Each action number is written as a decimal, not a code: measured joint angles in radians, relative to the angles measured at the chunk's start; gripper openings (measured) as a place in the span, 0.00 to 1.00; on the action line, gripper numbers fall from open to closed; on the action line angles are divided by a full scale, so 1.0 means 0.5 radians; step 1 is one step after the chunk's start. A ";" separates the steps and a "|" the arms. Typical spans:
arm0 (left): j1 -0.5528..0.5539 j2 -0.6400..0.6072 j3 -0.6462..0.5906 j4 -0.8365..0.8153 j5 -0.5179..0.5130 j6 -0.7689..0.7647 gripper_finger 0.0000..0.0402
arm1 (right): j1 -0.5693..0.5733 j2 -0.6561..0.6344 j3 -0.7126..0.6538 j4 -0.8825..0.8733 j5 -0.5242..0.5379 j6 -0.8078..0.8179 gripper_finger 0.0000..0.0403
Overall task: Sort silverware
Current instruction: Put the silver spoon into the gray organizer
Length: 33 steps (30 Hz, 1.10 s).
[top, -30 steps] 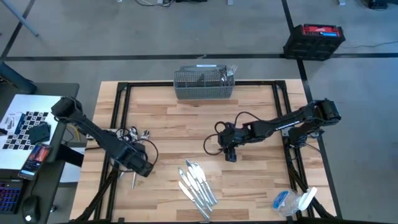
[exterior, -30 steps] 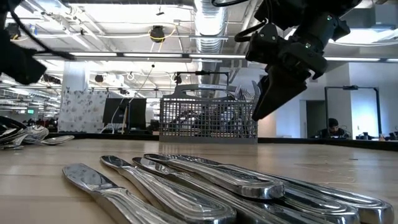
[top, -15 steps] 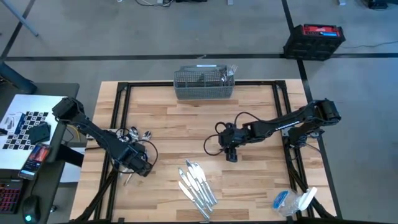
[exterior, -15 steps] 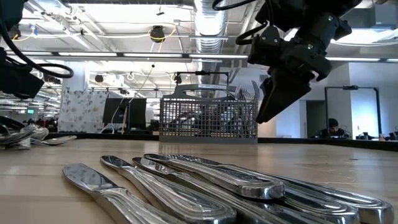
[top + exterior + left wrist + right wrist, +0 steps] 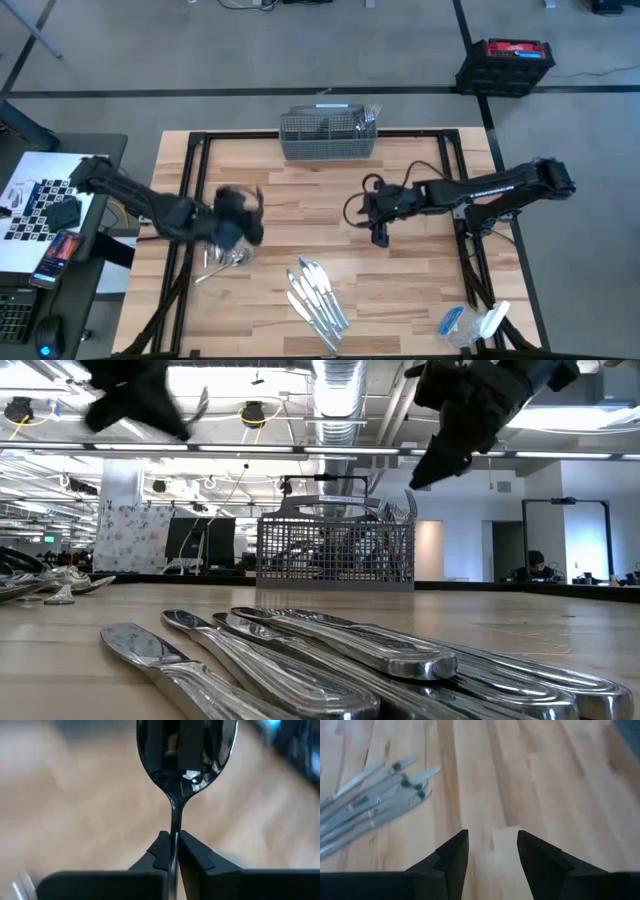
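My left gripper (image 5: 172,845) is shut on a shiny spoon (image 5: 186,750) and hangs high over the table's left part (image 5: 238,226), blurred in the high and low views (image 5: 145,398). More silverware lies below it: spoons (image 5: 50,574) at the left and loose pieces (image 5: 226,259) on the wood. Several table knives (image 5: 316,294) lie side by side near the front edge. My right gripper (image 5: 492,845) stands open above bare wood right of centre (image 5: 380,236), with nothing between its fingers. My left gripper pinches the spoon's slim handle (image 5: 174,827) between its two fingers, just behind the bowl. The fingers lie along the handle, and the bowl sticks out past the fingertips. The spoon (image 5: 200,405) is lifted clear, high over the table.
A grey wire-mesh basket (image 5: 328,135) holding more silverware stands at the middle of the far edge. A plastic bag (image 5: 470,324) lies at the front right corner. Bare wood lies between the knives and the basket.
My left gripper has shut on a spoon at the left pile, then risen fast with it and swung toward the far edge. My right gripper has risen and drawn a little toward the far right, still empty.
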 joint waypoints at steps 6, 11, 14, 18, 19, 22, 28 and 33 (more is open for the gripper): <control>0.564 -0.065 0.009 0.872 -0.329 1.429 0.01 | -0.081 -0.021 0.000 0.038 0.004 0.045 0.36; 1.088 0.069 0.009 1.542 0.156 2.185 0.01 | -0.098 -0.008 0.000 0.038 0.008 0.070 0.35; 1.382 0.195 0.009 1.763 0.517 2.246 0.01 | -0.104 -0.006 0.000 0.041 0.007 0.101 0.35; 1.661 0.430 0.009 1.937 0.820 2.258 0.01 | -0.106 -0.005 0.000 0.042 0.008 0.160 0.35; 1.708 0.497 0.008 1.974 0.874 2.266 0.02 | -0.106 -0.005 0.000 0.041 0.008 0.171 0.35; 1.823 0.681 0.008 2.094 1.015 2.261 0.02 | -0.106 -0.005 0.000 0.041 0.007 0.207 0.35; 1.938 0.896 0.006 2.284 1.006 2.514 0.05 | -0.104 -0.005 0.000 -0.018 0.007 0.258 0.35; 1.973 0.871 0.008 2.243 1.055 2.494 0.16 | -0.104 -0.005 0.000 -0.097 0.007 0.262 0.35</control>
